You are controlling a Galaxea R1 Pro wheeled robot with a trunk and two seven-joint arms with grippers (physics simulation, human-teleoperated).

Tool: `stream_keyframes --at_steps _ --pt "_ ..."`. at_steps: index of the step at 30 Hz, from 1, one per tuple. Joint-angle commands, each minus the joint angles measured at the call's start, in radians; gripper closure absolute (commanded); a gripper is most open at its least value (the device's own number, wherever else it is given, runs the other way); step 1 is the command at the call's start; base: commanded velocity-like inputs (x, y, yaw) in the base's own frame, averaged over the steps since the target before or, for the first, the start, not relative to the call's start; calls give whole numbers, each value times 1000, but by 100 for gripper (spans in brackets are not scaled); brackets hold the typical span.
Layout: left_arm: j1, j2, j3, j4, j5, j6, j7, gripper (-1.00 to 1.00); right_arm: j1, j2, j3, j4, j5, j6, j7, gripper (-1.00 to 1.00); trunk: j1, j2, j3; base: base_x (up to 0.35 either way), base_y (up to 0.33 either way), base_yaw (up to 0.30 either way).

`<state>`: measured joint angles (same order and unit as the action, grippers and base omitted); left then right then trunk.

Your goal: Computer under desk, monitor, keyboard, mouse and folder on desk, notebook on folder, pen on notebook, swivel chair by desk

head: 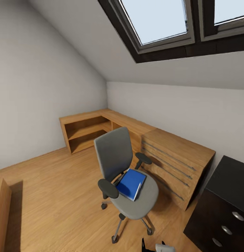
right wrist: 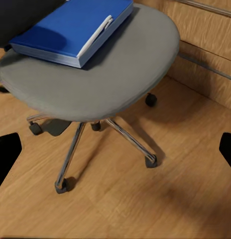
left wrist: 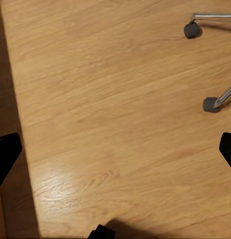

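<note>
Hanging over bare wood floor (left wrist: 110, 99), the left claw (left wrist: 115, 149) is spread wide and empty; the right claw (right wrist: 115, 149), equally wide and empty, looks at the swivel chair (right wrist: 95, 74). The blue folder (head: 131, 183) lies at the seat's back edge, a white pen (right wrist: 95, 36) on it. Behind stand a low wooden shelf unit (head: 100, 126), grey walls and a skylight (head: 157, 21); the black drawer cabinet (head: 230, 189) is at right. No writing is legible.

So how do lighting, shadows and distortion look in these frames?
Head view: wide-angle bending at the skylight, even soft daylight. Right wrist view: sharp, a soft shadow under the swivel chair. Left wrist view: dark shadow band along one edge of the wood floor.
</note>
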<state>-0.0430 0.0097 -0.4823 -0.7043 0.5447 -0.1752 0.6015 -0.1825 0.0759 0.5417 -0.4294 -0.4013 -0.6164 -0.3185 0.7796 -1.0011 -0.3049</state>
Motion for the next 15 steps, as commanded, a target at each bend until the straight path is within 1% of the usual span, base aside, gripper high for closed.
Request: stream_keyframes --at_steps 1,5,7,9,12,15 --pt "-1 1 -7 0 10 -7 6 -100 -1 -1 8 0 -5 -3 -8 -100 0 -1 -1 0 0 277" --pt "-1 1 -7 0 11 -7 6 -100 -1 -1 9 0 -5 -3 -8 -100 0 -1 -1 0 0 276" --pt "-1 1 -8 0 11 -7 6 -100 -1 -1 9 0 -5 -3 -8 -100 0 -1 -1 3 0 192" --pt "-1 1 -9 0 11 -8 6 -100 -1 -1 9 0 -5 -4 -7 -100 0 -1 -1 126 50 82" --pt "-1 1 -10 0 11 -8 6 -100 -1 -3 7 0 -4 -5 -7 -100 0 -1 -1 232 96 24" --pt "-1 1 -10 0 11 -8 6 -100 -1 -4 6 0 -3 -5 -7 -100 0 -1 -1 82 29 5"
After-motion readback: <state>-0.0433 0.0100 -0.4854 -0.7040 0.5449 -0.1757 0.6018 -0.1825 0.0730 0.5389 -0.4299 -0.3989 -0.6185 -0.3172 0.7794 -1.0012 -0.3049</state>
